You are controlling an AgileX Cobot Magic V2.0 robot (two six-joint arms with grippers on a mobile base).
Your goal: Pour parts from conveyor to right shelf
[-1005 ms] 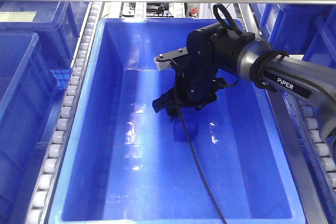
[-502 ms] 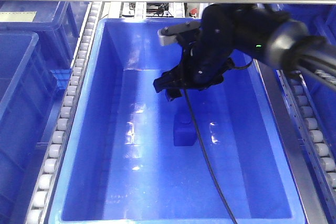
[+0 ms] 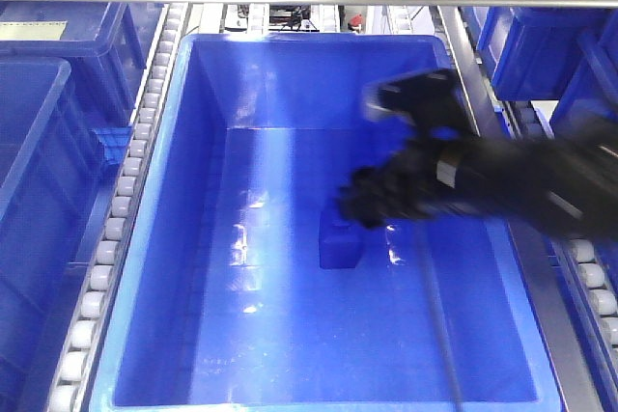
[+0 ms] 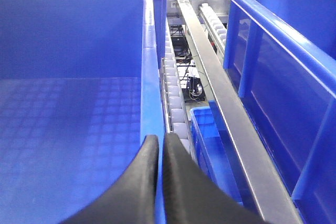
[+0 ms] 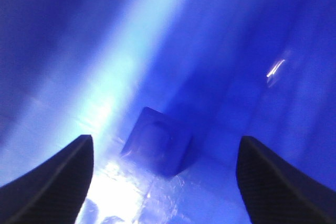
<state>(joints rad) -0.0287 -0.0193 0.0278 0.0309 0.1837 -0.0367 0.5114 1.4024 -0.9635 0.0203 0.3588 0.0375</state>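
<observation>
- Release is behind me: a second ago my right claw (image 5: 165, 177) was hanging low over the middle of the large glossy blue plastic bin (image 3: 174, 238); now it is pulling away toward the bin's right wall, blurred with speed in the front view.
- Its two dark curved fingers (image 5: 52, 182) are standing wide apart with nothing between them.
- The small bright-blue plastic block (image 3: 340, 241) is resting on the bin floor near the middle, stud upward, clear of my claw; I am judging this part delivered to the stainless-steel roller shelf (image 3: 126, 200).
- The bin's floor is reflecting light in bright streaks, smooth and hard; the pale rollers are lining its side like beads.
- My left claw (image 4: 160, 153) is hovering over a neighbouring bin's rim, its black fingers pressed together, holding nothing.
</observation>
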